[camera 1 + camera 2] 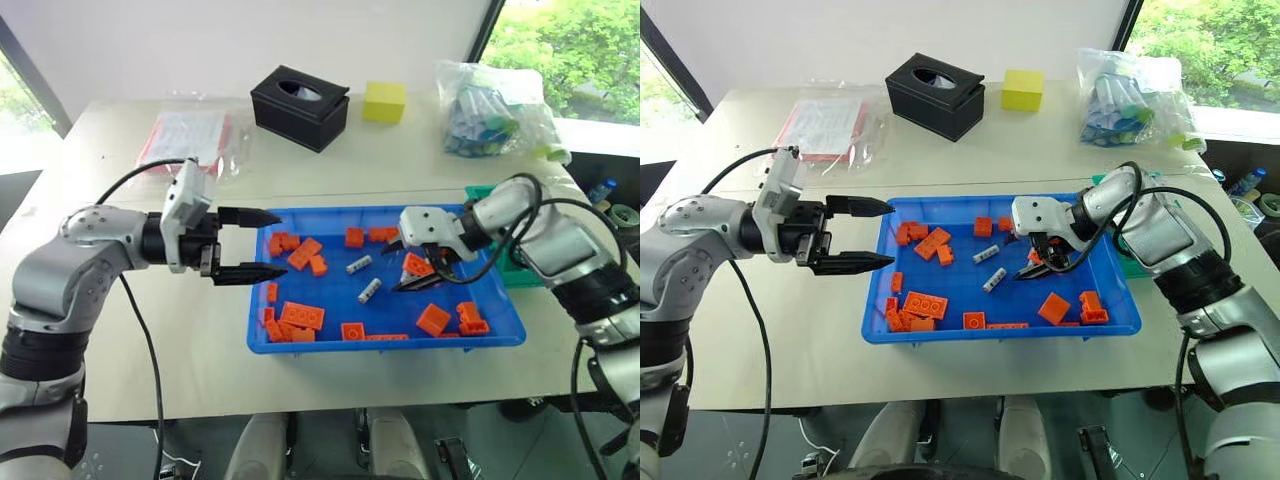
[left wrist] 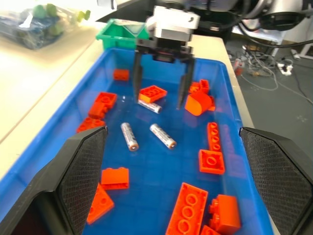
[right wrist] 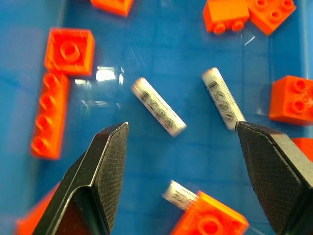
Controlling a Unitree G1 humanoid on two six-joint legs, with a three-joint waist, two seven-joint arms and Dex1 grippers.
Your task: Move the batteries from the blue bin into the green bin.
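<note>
The right gripper [image 1: 418, 268] hung over the right half of the blue bin [image 1: 300, 345] with its two black fingers spread wide and nothing between them, pointing down at the batteries [image 3: 159, 113]. Three batteries lay on the bin floor near its middle, among scattered orange bricks [image 1: 302, 316]; one was partly under a brick. The left gripper [image 1: 262, 245] stood at the bin's left edge, also spread open and empty. The green bin [image 2: 121, 33] sat just beyond the blue bin's right edge on the table [image 1: 200, 350].

3 batteries [image 2: 129, 135], 1 blue bin [image 1: 300, 345], 1 green bin [image 2: 120, 30].
</note>
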